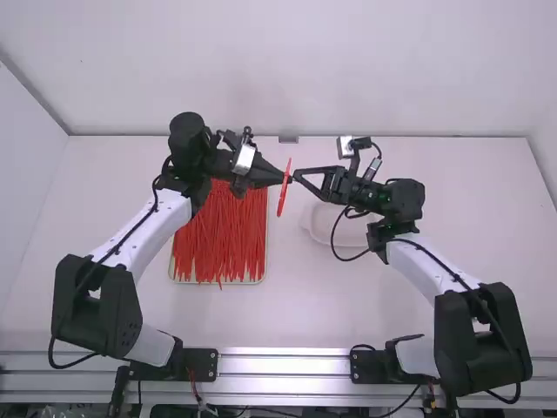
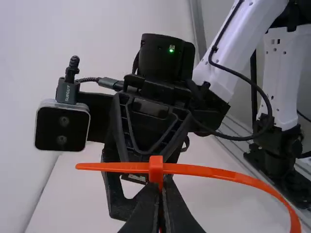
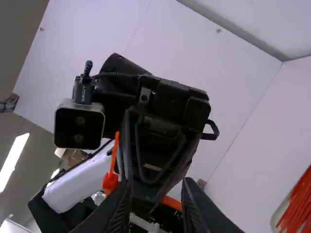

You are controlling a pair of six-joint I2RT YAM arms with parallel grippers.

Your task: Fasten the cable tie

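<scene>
Cable tie (image 2: pixel 204 171) sits clamped in left pincer (image 2: pixel 159 188); right pincer (image 1: pixel 300 175) gapes beside it.

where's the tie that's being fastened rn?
High view: the cable tie hangs in the air above the table, between the left gripper and right gripper, just right of the tray of red ties. The left gripper pinches its head.

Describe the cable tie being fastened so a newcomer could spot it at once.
Above the middle of the white table, the left gripper and right gripper meet. The cable tie is the single orange strip pinched by the left one, up in the air, unlike the pile of ties lying on the tray nearby.
</scene>
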